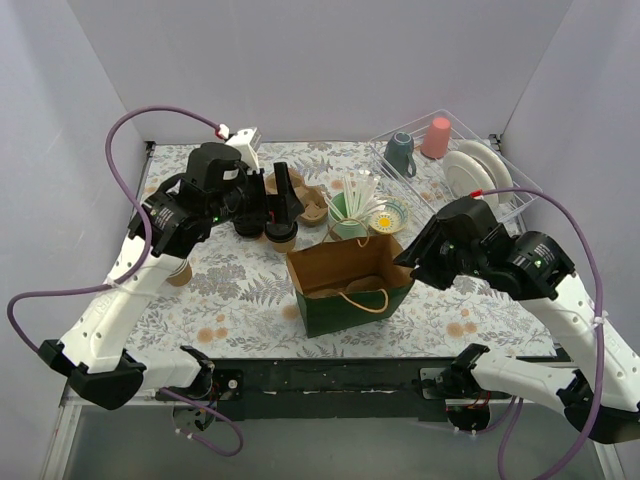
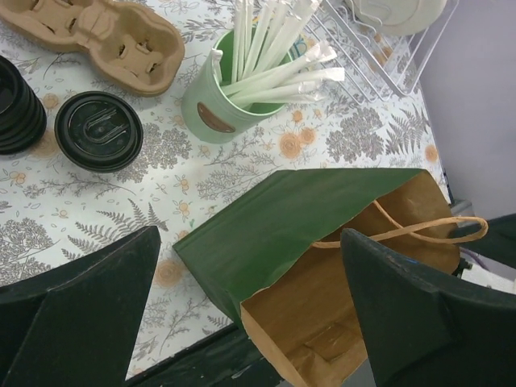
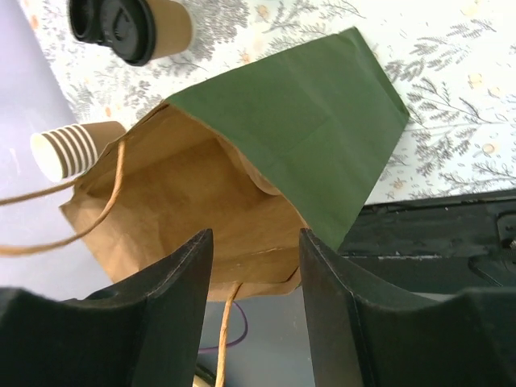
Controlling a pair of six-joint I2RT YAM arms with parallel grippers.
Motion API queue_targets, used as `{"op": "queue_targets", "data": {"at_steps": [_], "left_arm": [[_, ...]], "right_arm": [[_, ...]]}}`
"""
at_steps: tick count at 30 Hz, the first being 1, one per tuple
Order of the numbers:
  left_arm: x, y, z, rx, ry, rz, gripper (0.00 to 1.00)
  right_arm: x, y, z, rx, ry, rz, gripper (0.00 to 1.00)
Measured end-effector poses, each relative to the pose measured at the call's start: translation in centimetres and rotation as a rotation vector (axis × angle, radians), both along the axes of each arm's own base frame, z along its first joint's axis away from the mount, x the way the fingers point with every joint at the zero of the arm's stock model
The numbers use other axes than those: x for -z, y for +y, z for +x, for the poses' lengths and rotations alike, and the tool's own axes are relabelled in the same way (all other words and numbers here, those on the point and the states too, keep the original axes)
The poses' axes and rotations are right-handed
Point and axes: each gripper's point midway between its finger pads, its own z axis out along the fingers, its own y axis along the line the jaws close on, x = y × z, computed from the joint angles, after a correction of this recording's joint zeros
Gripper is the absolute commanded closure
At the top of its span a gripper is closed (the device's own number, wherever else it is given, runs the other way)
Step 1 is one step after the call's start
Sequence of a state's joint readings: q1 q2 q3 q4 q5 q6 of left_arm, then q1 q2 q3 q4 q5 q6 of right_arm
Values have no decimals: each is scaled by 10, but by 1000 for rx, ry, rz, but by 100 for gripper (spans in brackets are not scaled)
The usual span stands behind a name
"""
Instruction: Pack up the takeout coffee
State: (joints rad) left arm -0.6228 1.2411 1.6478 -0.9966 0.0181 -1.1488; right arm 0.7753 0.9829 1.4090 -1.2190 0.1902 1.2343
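Left gripper (image 2: 250,235) near brown, black-lidded takeout coffee (image 3: 137,28)

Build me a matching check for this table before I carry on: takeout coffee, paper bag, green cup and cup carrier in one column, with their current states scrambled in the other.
Things:
1. takeout coffee
2. paper bag
3. green cup
4. cup carrier

States:
A. holds wrapped straws
B. pockets in view are empty
C. black lid on
D. mouth open, brown inside

Pairs: 1-C, 2-D, 3-A, 4-B.
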Motion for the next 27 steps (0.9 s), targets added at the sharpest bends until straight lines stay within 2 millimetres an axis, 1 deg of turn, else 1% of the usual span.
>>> {"op": "queue_targets", "data": {"at_steps": [2,4,7,10,12,14,16,19,21,23,24,25,27], "left_arm": [[-5,-2,-2,27,-13,2,9],[-15,-5,-3,66,-46,0,15],[-40,-18,-2,177,-150,-20,18],[-67,-37,2,308,-276,-42,22],[-78,-51,4,410,-349,-40,22],[-82,-67,6,512,-411,-29,22],[-80,-84,7,610,-457,-17,24],[-65,-115,5,754,-497,11,25],[-53,-140,2,847,-520,34,23],[-42,-171,-3,947,-554,53,22],[-36,-181,-5,977,-559,61,22],[-26,-195,-10,1030,-564,76,22],[-13,-216,-13,1094,-576,95,22]], "right_arm": [[4,-1,-1,7,18,-12,45],[3,-4,-2,15,16,-16,44],[-1,-7,-3,4,-9,-12,43],[-16,-8,-4,-51,-76,-6,42],[-29,-8,-5,-110,-152,3,42],[-42,-10,-7,-168,-236,7,42],[-54,-14,-12,-213,-310,14,42],[-70,-22,-21,-260,-402,27,42],[-78,-30,-28,-275,-457,36,42],[-86,-38,-35,-285,-510,48,42],[-89,-40,-37,-285,-528,54,42],[-93,-43,-39,-286,-550,59,42],[-98,-47,-42,-286,-585,65,42]]}}
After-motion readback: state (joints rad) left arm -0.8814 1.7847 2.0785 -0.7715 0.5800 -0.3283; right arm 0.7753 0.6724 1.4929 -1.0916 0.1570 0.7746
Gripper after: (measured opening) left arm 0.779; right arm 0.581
